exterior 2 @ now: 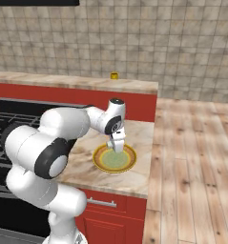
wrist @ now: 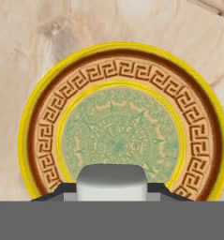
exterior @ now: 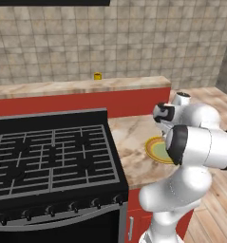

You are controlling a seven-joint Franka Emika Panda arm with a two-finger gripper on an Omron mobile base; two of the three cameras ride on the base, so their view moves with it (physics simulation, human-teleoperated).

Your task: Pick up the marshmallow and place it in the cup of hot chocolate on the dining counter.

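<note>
You see the marshmallow (wrist: 111, 183) at the bottom centre of the hand view, pinched between the jaws, above the plate (wrist: 197, 122). In the right base view the gripper (exterior 2: 116, 148) hangs over that plate; the cup (exterior 2: 114, 75) sits at upper centre on the far counter (exterior 2: 63, 82).
</note>
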